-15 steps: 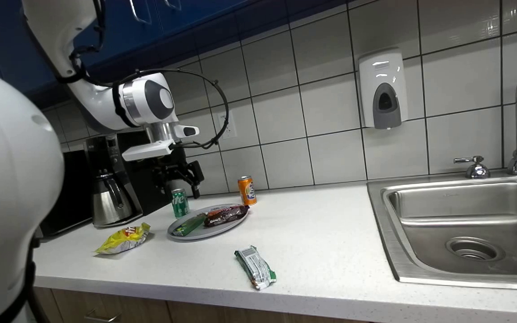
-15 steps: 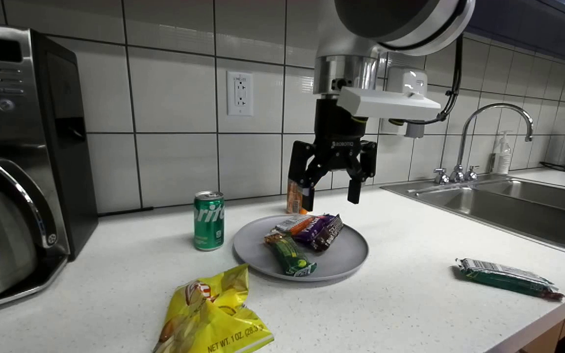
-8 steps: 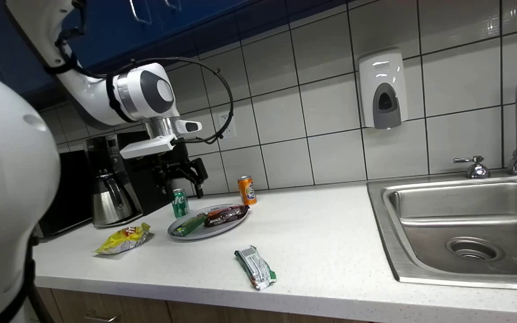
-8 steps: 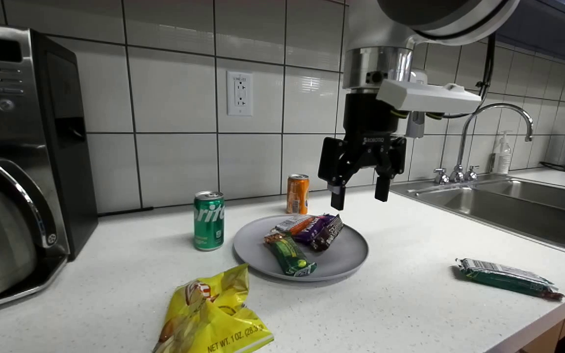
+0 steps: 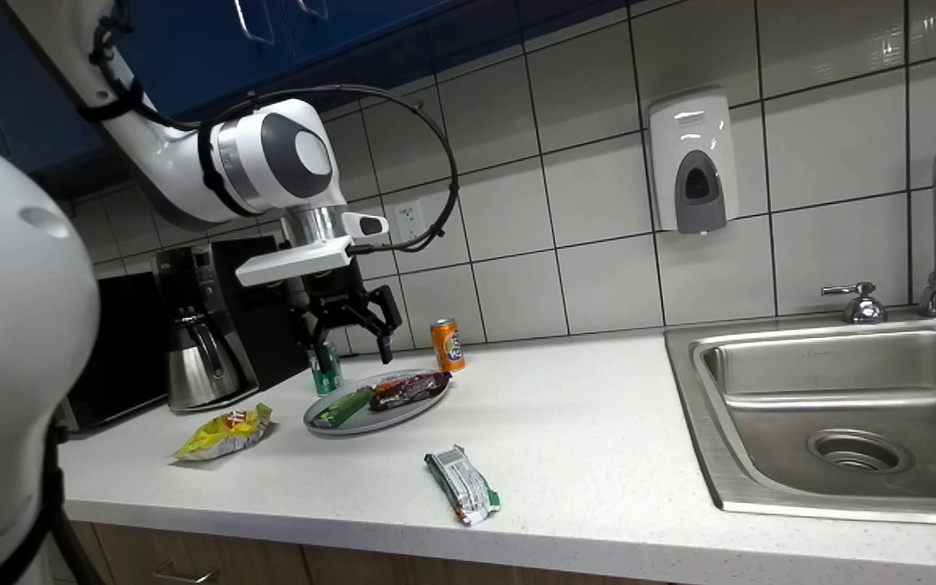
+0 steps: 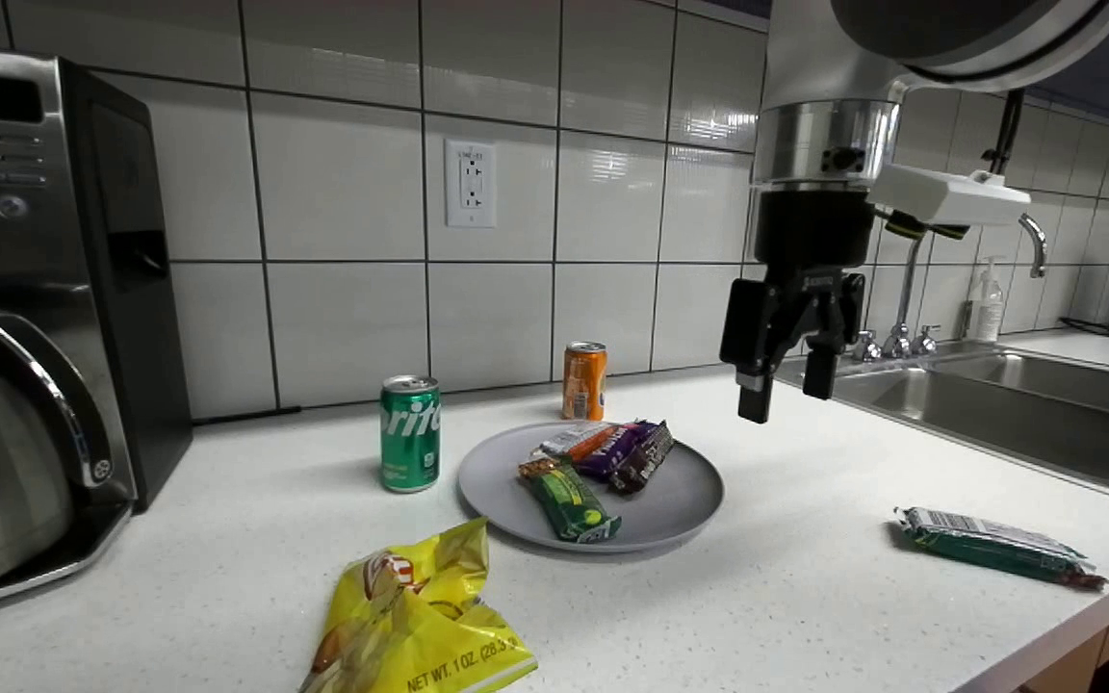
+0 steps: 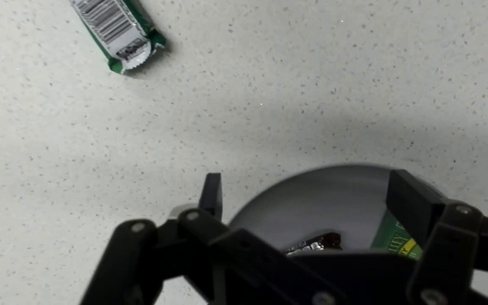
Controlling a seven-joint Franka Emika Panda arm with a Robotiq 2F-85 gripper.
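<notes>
Black two-finger gripper (image 6: 786,397) has shifted, jaws spread and grasping nothing, toward the sink (image 5: 702,406) side of the countertop (image 6: 805,616), and now appears beyond the grey plate (image 6: 682,502) in an exterior view. By judgement, this displacement reduces the offset to the green-wrapped snack bar (image 6: 1002,549), which lies barcode up near the countertop's front edge, with no contact between the two. Arm (image 5: 169,175) is posed with its wrist approximately vertical, fingers pointing down and raised above the countertop
</notes>
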